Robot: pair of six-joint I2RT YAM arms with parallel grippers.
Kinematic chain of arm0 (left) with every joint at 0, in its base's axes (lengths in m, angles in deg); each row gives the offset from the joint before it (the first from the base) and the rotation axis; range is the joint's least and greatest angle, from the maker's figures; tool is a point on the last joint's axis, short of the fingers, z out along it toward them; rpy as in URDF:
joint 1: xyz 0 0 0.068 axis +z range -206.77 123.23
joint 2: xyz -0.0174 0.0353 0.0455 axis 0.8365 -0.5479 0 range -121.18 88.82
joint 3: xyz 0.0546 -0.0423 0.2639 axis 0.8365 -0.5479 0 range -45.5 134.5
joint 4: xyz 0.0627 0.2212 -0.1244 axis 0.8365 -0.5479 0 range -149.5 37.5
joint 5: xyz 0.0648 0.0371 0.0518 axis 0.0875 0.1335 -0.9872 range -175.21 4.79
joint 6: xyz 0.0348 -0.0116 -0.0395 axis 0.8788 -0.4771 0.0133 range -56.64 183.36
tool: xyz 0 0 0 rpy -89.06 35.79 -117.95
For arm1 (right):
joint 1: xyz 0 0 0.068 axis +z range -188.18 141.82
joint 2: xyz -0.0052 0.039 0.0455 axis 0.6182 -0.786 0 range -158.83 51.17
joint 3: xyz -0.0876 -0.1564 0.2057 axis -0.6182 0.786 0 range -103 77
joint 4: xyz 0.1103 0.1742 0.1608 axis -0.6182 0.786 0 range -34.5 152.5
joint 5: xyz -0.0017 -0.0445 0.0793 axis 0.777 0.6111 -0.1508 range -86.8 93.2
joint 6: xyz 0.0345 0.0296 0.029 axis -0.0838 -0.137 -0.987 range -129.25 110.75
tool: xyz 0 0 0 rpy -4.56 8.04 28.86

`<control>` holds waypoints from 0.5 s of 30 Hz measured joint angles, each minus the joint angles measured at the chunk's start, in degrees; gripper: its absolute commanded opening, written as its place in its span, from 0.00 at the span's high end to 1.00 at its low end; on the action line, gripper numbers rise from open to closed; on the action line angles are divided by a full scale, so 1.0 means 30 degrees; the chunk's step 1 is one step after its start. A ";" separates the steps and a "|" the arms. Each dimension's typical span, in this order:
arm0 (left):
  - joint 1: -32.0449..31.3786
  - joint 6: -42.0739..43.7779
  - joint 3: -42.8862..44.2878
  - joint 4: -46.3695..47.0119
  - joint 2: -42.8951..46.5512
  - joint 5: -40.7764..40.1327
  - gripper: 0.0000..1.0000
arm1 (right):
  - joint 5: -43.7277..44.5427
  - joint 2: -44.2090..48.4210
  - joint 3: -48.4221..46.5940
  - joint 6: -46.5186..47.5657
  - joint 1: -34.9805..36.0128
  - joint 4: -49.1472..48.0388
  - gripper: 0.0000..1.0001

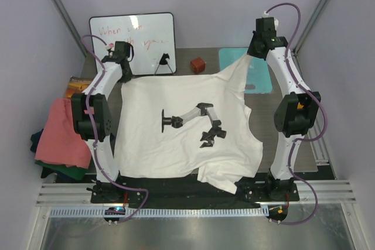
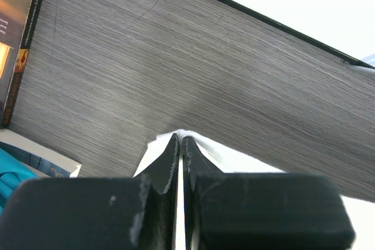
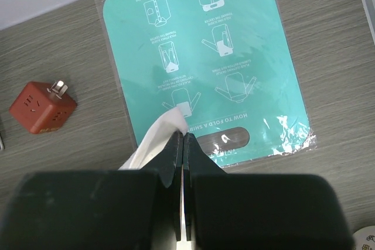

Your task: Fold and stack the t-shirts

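A large white t-shirt (image 1: pixel 176 133) with a dark robot-arm print lies spread over the table's middle. My left gripper (image 1: pixel 121 57) is shut on its far left corner; white cloth (image 2: pixel 161 150) wraps over the fingertips in the left wrist view. My right gripper (image 1: pixel 258 48) is shut on its far right corner, held up over the teal mat; a white fold (image 3: pixel 155 136) pokes from the jaws in the right wrist view. A salmon-pink shirt (image 1: pixel 61 133) lies on dark green (image 1: pixel 67 171) and navy (image 1: pixel 36 141) ones at the left edge.
A teal folding-guide mat (image 1: pixel 258 77) (image 3: pixel 205 57) lies at the back right. A red-brown cube (image 1: pixel 198 64) (image 3: pixel 42 106) sits behind the shirt. A small whiteboard (image 1: pixel 132 42) leans at the back. A book (image 2: pixel 14 45) lies at the back left.
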 measured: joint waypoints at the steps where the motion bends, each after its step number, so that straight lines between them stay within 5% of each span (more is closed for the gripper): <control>1: 0.0000 0.0000 0.0000 0.0007 0.0000 0.0015 1.00 | 0.0000 0.0000 -0.0007 0.0029 0.0036 0.0029 0.99; 15: 0.0000 0.0087 -0.0007 0.0087 0.0044 0.0175 1.00 | 0.0226 -0.0612 -0.0015 0.0335 0.0175 0.0845 0.99</control>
